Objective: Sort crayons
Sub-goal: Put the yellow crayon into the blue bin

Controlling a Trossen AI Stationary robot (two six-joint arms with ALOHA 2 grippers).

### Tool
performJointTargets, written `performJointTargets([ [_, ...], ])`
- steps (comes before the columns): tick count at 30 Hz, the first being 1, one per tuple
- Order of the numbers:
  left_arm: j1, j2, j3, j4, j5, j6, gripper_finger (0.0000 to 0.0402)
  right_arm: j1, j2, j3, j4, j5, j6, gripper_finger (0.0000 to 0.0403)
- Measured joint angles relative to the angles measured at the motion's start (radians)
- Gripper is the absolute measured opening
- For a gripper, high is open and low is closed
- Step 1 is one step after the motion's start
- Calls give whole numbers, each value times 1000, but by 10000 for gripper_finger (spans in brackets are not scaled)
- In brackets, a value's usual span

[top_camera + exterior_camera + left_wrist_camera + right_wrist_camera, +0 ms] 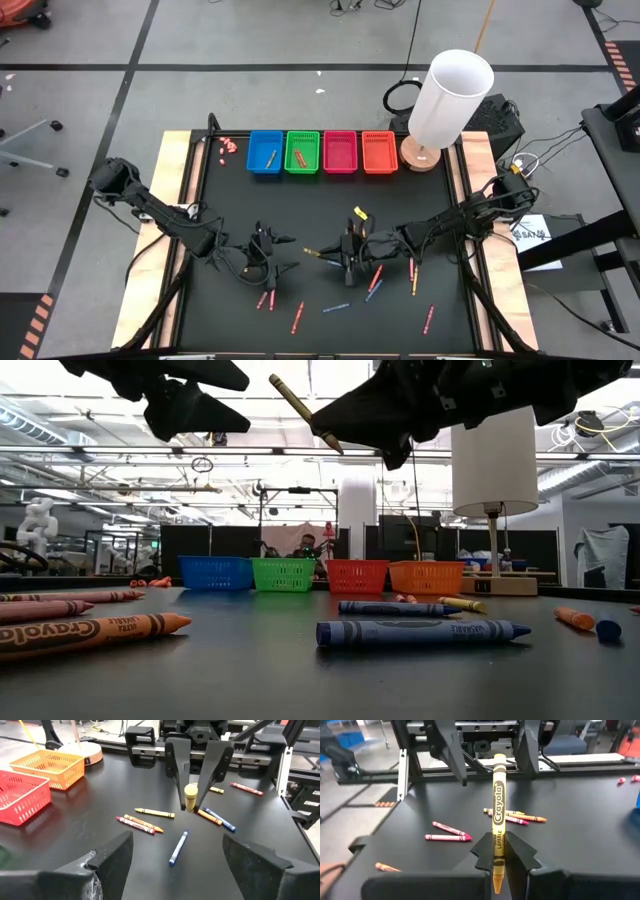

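Matte black covers the table top [330, 200], framed by pale wood side strips, and at the upper middle of the high view stand four small latticed plastic baskets in a row: the blue basket [265, 152] with one orange crayon [269, 158] in it, the green basket [302, 152] with another stick inside, the pink basket [340, 152] and the orange basket [378, 152], next to a white cylindrical lamp [450, 100] on a round wooden base. Loose crayons [336, 307] lie scattered across the lower middle, where the left gripper [275, 255] and right gripper [335, 253] face each other. Seen from table height, paper-wrapped sticks lie flat in the foreground, a blue crayon [422, 631] at centre, while a yellow crayon [305, 413] hangs tilted at the top centre, pinched by the dark right gripper [345, 440]. From the left wrist, its own broad fingers [107, 857] stand spread wide at the bottom, and the yellow crayon [190, 796] points end-on between the opposite fingers. From the right wrist, the yellow crayon [497, 815] stands upright at centre, its jaws pressed on the lower wrapper.
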Motion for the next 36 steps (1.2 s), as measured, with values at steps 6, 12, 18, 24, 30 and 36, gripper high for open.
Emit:
performJointTargets([
  [6,0,0,0,2,0,-4,306,0,5,0,8,0,-113,16],
  [12,0,0,0,47,1,26,306,0,5,0,62,0,-200,16],
  [18,1,24,0,120,34,105,306,-12,5,0,119,0,-255,16],
  [24,10,106,0,292,40,197,306,-31,5,0,121,0,-248,16],
  [30,51,136,0,356,9,237,306,-31,5,0,121,0,-248,16],
  [36,86,136,0,427,31,313,298,-32,5,0,121,0,-252,16],
])
